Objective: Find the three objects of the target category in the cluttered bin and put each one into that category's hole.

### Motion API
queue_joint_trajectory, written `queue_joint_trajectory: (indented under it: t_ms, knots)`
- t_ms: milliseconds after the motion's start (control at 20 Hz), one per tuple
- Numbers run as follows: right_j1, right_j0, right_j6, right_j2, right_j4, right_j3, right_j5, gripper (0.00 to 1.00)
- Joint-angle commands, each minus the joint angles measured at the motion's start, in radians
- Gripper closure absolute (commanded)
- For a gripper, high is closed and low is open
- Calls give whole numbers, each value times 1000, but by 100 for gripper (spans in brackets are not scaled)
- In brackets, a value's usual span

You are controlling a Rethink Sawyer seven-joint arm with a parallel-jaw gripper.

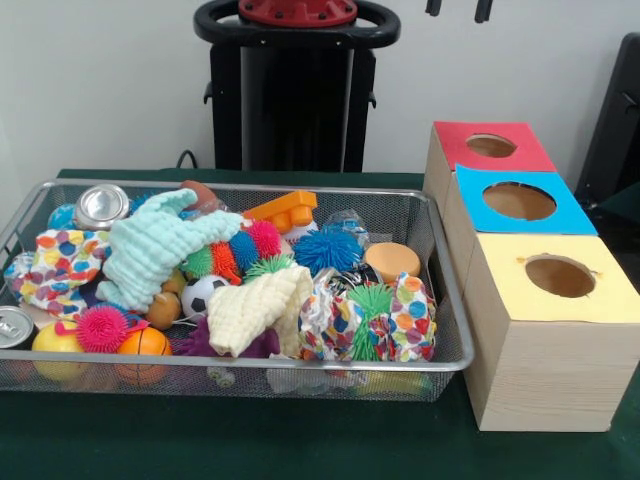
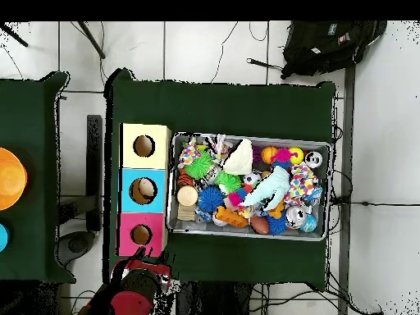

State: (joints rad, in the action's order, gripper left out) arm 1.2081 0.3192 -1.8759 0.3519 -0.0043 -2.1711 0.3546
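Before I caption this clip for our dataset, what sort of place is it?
Probably a robot lab test bench: a wire bin crammed with toys, three wooden boxes with colour-topped holes, and cables trailing across a tiled floor.

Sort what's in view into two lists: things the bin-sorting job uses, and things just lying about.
Job:
wire bin of mixed toys, cloths and cans
red-topped box
blue-topped box
yellow-topped box
claw, tips only at the top edge

Lying about:
black backpack
orange bowl on the side table
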Motion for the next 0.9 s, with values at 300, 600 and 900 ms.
queue_joint_trajectory:
  t_ms: [300,600,900]
  knots:
    - [39,-263,118,-305,122,-271,22,0]
    - [-61,-388,49,-468,52,-354,-191,0]
    - [-155,-462,-13,-538,-47,-330,-283,0]
